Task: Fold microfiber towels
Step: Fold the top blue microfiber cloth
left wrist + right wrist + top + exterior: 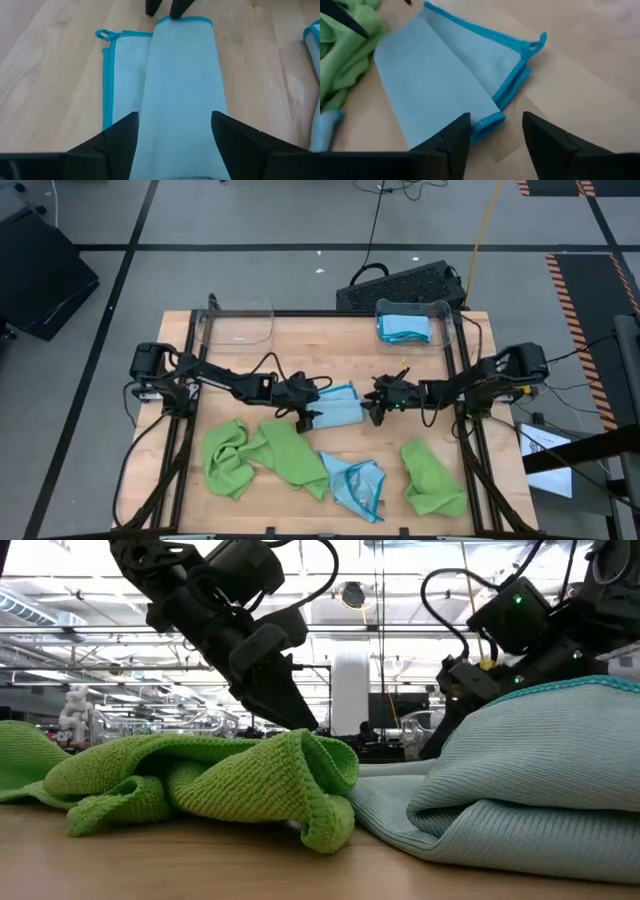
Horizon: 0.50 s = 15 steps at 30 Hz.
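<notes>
Left wrist view: light-blue towel [180, 95] folded lengthwise, teal edging.

The left hand [172, 142] stands open astride a folded light blue towel [180, 85] on the wooden table [55, 75].

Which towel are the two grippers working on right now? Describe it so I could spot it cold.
Start at the middle of the wooden table, in the gap where the left gripper and right gripper face each other. Between them lies the light blue towel, folded into a flat strip. Unlike the crumpled green towels nearby, it is smooth, teal-edged, with a small corner loop.
</notes>
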Motion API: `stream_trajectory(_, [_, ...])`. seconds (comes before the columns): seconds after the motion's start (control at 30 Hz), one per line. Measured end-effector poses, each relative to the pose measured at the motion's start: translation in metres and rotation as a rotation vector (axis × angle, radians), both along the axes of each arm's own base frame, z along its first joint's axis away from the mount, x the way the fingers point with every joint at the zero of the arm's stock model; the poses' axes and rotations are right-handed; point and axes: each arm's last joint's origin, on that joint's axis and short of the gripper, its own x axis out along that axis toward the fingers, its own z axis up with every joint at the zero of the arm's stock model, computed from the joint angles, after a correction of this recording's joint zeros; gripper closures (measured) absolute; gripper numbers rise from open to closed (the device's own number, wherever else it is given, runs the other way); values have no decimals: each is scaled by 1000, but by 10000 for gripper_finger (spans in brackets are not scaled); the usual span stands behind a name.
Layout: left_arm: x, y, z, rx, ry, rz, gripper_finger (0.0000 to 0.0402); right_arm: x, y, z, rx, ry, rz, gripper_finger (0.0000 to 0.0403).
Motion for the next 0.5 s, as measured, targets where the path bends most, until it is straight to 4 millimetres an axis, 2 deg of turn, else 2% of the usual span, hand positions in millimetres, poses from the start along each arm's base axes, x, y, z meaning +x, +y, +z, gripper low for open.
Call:
stream_trajectory(0.1, [0,0,0,5,-3,-3,149,4,-1,-8,24,-9,14,213])
stream_trajectory(0.23, [0,0,0,9,4,-1,149,11,-2,-15,42,-70,59,219])
stream_trajectory(0.37, [-2,0,-2,10,25,1,149,14,-2,-16,40,-108,100,261])
stream_trajectory(0.5, [-4,0,-4,10,64,4,149,13,-1,-14,43,-106,115,332])
